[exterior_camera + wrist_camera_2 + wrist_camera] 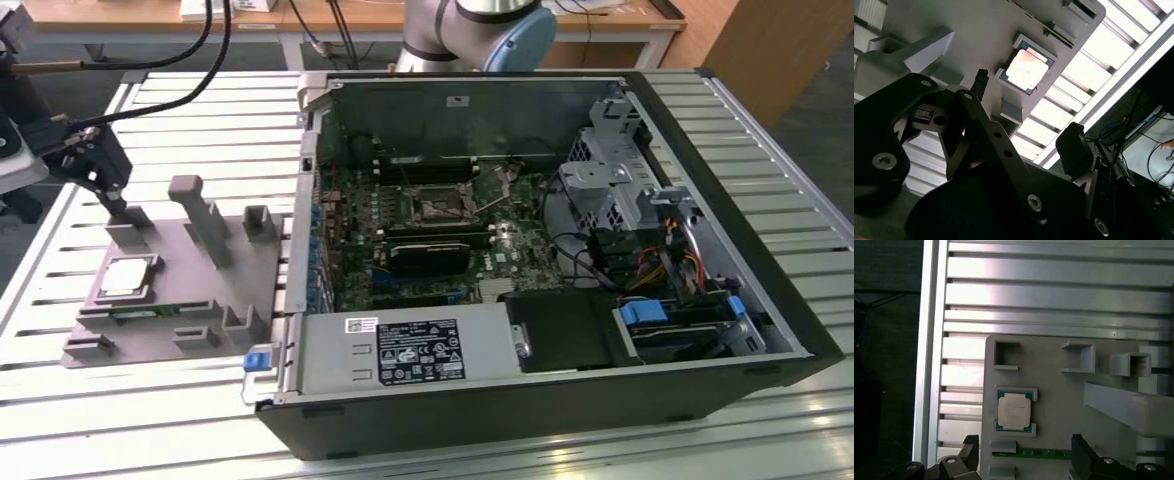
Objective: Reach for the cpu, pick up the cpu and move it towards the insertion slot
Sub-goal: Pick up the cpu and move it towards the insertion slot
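Observation:
The cpu [130,277], a flat square chip with a silvery top, lies in its recess on the grey plastic fixture [200,290] at the exterior view's left. It also shows in both wrist views [1014,410] [1026,70]. My gripper [114,195] hangs above the fixture's far end, beyond the cpu and apart from it. It is open in the first wrist view [1024,447], its two dark fingers spread wide with nothing between them, and the second wrist view shows the same gripper [1027,103]. The insertion slot [435,205] is the square metal-framed socket on the motherboard inside the open computer case.
The fixture carries upright grey posts [200,215] and a narrow green memory stick [144,311] close beside the cpu. The open black computer case [561,400] takes up the middle and the exterior view's right, on a slatted aluminium table [160,100]. Cables and drive bays [641,230] crowd the case's right side.

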Controlling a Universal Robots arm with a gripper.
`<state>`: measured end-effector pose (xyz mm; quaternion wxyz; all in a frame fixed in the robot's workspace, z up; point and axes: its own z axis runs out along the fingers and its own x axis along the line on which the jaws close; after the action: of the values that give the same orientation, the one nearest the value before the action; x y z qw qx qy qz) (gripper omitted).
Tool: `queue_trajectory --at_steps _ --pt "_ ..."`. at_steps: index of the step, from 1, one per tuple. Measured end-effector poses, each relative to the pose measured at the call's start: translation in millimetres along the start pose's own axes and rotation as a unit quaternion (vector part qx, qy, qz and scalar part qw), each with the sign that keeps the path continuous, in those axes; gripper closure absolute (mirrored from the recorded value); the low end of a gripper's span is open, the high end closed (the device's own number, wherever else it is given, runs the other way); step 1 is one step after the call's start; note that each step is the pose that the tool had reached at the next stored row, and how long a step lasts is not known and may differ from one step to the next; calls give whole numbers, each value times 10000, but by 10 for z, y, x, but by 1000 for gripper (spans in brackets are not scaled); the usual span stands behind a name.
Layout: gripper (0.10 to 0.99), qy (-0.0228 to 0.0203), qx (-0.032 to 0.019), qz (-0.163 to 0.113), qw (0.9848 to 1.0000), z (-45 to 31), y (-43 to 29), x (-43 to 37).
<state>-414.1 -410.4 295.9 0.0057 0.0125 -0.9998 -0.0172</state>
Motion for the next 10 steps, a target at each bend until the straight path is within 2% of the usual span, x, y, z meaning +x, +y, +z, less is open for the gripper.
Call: queue_trajectory --at_steps 10 --pt "267 0 0 -3 10000 160 -49 32"
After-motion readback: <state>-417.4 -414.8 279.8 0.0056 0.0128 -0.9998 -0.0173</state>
